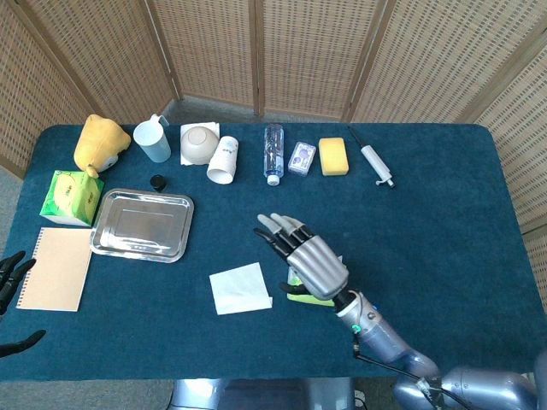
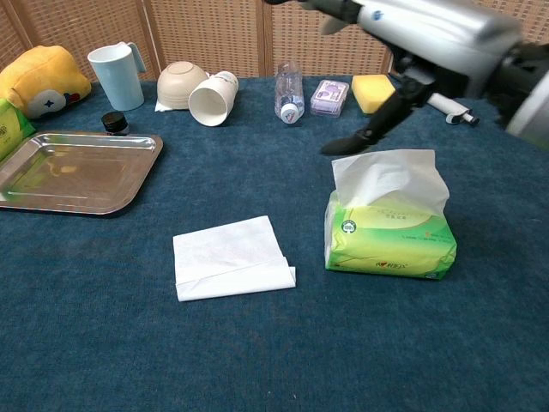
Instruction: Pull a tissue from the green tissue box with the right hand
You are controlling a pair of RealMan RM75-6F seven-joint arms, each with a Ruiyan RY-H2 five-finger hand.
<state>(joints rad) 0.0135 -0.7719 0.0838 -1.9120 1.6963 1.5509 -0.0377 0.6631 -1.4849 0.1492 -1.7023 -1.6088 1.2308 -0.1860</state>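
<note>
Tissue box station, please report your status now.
Right hand open, raised above green tissue box. Pulled tissue flat on table, beside box. Left hand open at edge. Nothing blocking.

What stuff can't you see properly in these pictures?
- Tissue box: in the head view the right hand covers nearly all of it.
- Right hand: chest view's top edge cuts it off.
- Left hand: only dark fingertips at the head view's left edge.
- Small packet: print too small to read.
</note>
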